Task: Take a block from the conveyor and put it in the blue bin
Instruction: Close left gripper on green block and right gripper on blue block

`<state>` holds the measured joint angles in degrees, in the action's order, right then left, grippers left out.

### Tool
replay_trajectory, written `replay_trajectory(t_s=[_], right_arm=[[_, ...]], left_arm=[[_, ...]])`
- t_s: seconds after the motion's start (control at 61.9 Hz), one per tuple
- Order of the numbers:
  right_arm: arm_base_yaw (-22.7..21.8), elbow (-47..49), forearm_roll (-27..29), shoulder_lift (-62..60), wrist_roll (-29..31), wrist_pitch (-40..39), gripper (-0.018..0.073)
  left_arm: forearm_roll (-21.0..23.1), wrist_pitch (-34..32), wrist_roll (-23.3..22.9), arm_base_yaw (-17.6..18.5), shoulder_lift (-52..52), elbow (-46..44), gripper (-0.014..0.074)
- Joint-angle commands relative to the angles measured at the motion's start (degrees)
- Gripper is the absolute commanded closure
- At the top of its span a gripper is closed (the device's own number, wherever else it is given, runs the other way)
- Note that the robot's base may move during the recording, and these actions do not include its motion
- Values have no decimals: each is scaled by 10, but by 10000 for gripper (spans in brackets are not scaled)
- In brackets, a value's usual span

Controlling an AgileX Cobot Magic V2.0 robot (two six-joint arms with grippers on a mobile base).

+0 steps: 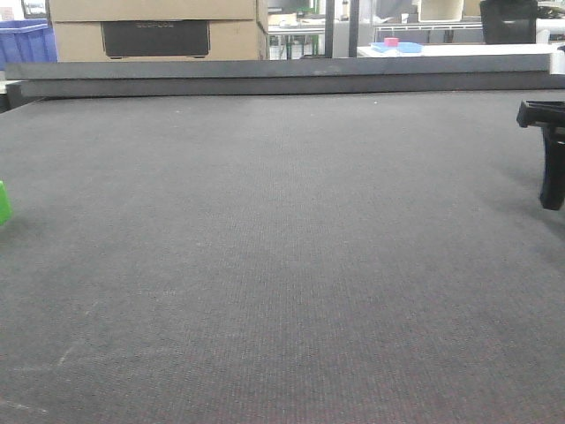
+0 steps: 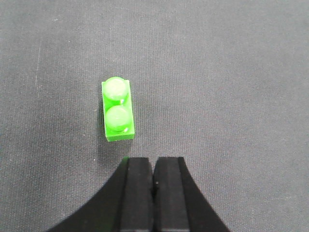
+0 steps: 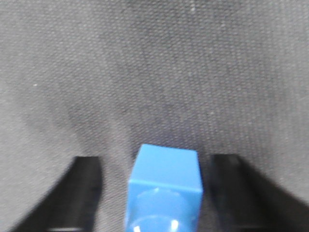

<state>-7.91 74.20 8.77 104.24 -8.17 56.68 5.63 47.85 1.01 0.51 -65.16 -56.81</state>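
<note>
The block (image 2: 117, 109) is small, bright green and has two studs; it lies flat on the dark grey conveyor (image 1: 282, 265). In the front view only a sliver of the block (image 1: 3, 201) shows at the left edge. My left gripper (image 2: 154, 162) is shut with nothing in it, its tips just behind the block and slightly to its right, not touching it. My right gripper (image 3: 159, 162) is open low over the belt, with a blue block (image 3: 164, 188) between its fingers and a gap on each side. In the front view one black finger (image 1: 552, 168) shows at the right edge.
A dark rail (image 1: 282, 78) runs along the belt's far edge. Behind it stand cardboard boxes (image 1: 159, 31), a blue crate (image 1: 25, 42) at the far left, and a blue tray (image 1: 397, 47) carrying a small pink block (image 1: 391, 41).
</note>
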Motion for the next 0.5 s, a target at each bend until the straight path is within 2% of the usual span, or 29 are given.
replay_trajectory(t_s=[0.0, 0.113, 0.21, 0.404, 0.485], right_arm=[[-1, 4, -15, 4, -1, -3, 341], [-1, 4, -25, 8, -1, 10, 508], [-1, 4, -36, 2, -1, 12, 723], [0, 4, -36, -38, 12, 13, 718], [1, 4, -36, -60, 21, 12, 718]], left_arm=[[8, -2, -15, -2, -1, -5, 707], [1, -2, -92, -2, -1, -6, 707], [-9, 13, -109, -2, -10, -19, 707], [-50, 110, -118, -2, -86, -111, 707], [-65, 132, -118, -2, -126, -146, 707]])
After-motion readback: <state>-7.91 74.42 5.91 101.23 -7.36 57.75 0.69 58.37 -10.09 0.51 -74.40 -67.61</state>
